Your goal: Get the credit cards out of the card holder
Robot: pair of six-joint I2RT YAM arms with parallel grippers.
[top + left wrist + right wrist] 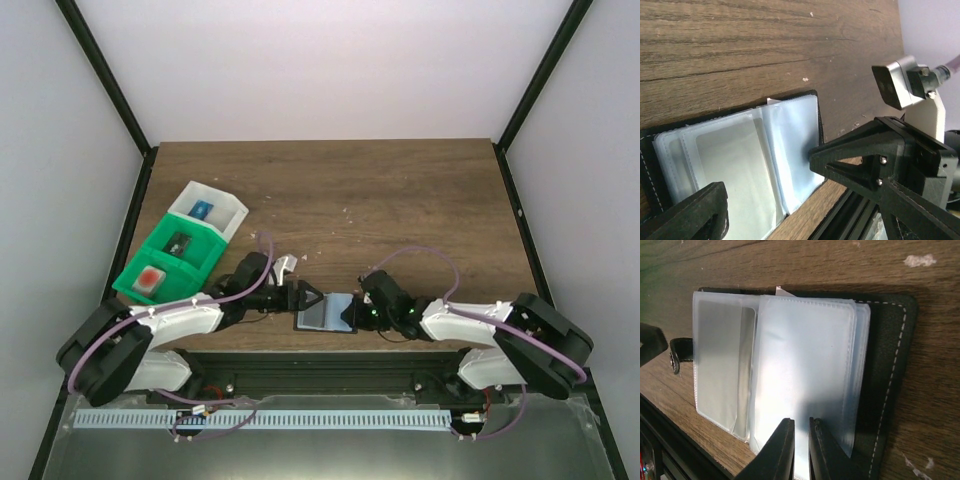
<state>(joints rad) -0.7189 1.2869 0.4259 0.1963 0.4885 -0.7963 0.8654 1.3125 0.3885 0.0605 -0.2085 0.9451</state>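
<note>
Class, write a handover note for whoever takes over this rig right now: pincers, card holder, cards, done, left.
Left pincer: open, empty, beside the card holder.
Right pincer: shut over a clear sleeve's face.
Card holder: lying open at the table's near edge, between both pincers.
Done: holder is open.
Left: pull out the credit cards; one seems to sit in a sleeve.
</note>
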